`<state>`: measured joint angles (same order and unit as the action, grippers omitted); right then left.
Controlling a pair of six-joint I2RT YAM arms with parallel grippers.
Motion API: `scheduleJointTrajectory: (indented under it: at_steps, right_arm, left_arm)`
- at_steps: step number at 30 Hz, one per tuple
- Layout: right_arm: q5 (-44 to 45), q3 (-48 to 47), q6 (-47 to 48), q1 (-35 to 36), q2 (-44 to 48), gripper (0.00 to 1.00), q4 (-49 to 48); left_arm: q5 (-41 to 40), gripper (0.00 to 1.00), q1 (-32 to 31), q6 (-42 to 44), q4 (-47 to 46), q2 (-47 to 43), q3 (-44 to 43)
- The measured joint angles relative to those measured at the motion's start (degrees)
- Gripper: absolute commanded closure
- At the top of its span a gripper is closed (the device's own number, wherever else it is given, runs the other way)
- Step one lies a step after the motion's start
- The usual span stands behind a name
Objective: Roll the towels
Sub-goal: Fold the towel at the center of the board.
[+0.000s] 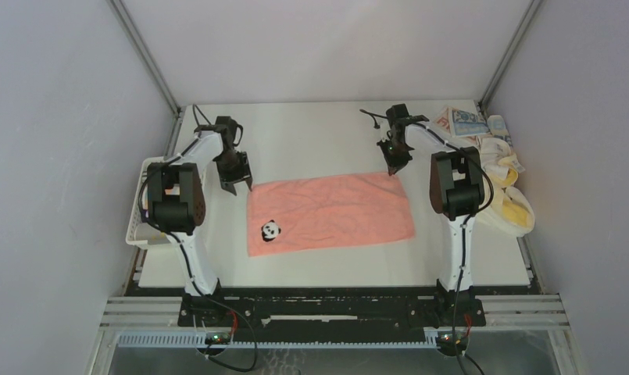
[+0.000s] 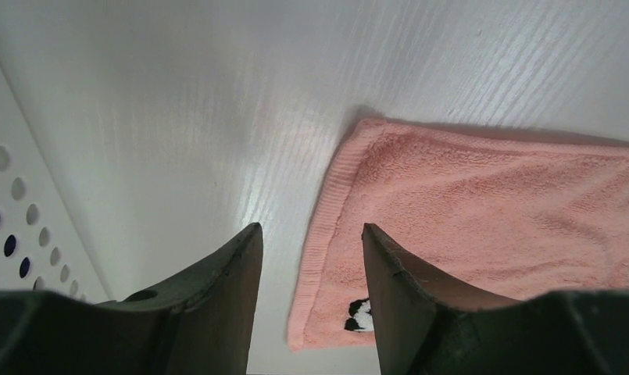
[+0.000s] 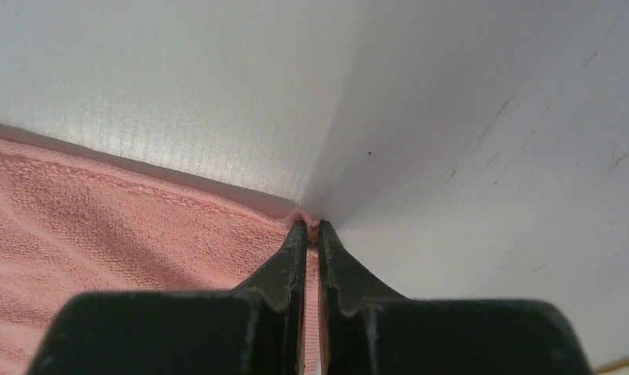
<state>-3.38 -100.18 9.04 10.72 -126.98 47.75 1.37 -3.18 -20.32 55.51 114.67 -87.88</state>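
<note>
Judging progress from the overhead view, I rate the task as partly done, but the pink towel (image 1: 330, 212) lies flat and fully spread at the middle of the table (image 1: 311, 141), long side running left to right, with no turn of roll in it. The right gripper (image 1: 392, 168) is at the towel's far right corner, jaws pressed together with the hem pinched between them; its wrist view shows pink fabric in the slit. The left gripper (image 1: 237, 187) hangs just beside the far left corner, jaws spread, nothing between them, and apparently clear of the cloth. I judge the step in hand to be securing both far corners before rolling toward the near edge. Left to do: this towel entire, then the pile (image 1: 498, 148) of unrolled towels heaped at the table's far right edge, where I make out a blue-printed one and cream-yellow ones. Containers: one white basket (image 1: 131, 226) stands at the left edge, beside the left arm. The arm covers most of its interior; I see parts of rolled towels there, but I cannot confirm how many it holds.
</note>
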Motion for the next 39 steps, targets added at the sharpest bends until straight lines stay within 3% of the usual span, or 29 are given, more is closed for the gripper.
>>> scheduleJointTrajectory:
  at_steps: [8, 15, 39]
  right_arm:
    - [1.51, 0.04, 0.04, 0.33, 0.00, 1.00, -1.05]
    - [1.81, 0.37, 0.09, 0.57, 0.11, 1.00, -2.16]
    - [2.01, 4.44, 0.07, 0.46, 2.54, 1.00, -6.45]
  left_arm:
    - [2.47, 0.45, 0.00, -0.13, -1.70, 1.11, -1.20]
    - [2.78, 0.54, -0.15, -1.14, -2.71, 4.13, -5.20]
    - [-4.96, 0.61, -4.55, -1.53, 3.63, 11.06, -11.34]
